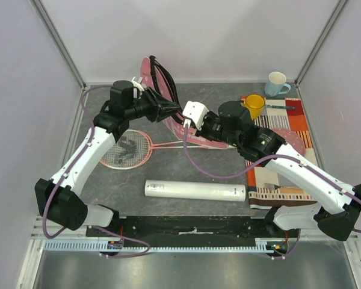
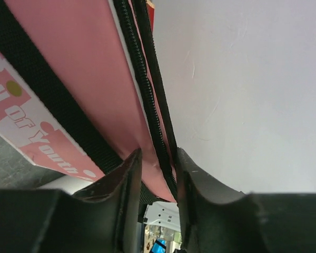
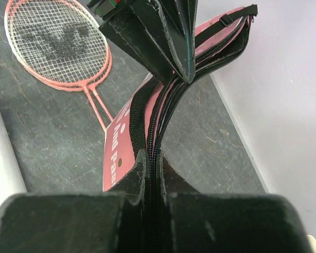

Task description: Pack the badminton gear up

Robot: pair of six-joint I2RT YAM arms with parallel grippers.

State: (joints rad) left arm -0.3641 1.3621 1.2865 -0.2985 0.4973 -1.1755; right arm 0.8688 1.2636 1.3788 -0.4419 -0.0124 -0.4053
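The pink racket bag (image 1: 148, 72) is lifted on edge at the back middle of the table, its black zipper edge up. My left gripper (image 1: 167, 108) is closing on that edge (image 2: 158, 158), with pink fabric (image 2: 84, 63) and zipper between the jaws. My right gripper (image 1: 185, 122) is shut on the same zipper edge (image 3: 155, 158), just in front and to the right of the left gripper's fingers (image 3: 158, 37). Two pink rackets (image 1: 127, 149) lie stacked flat left of the bag, also in the right wrist view (image 3: 58, 42). The white tube (image 1: 195, 191) lies across the front. No shuttlecocks show.
A striped orange cloth (image 1: 283, 150) lies at the right under my right arm. A yellow cup (image 1: 254, 105) and a pale blue cup (image 1: 277, 83) stand at its far end. White walls close the back and sides.
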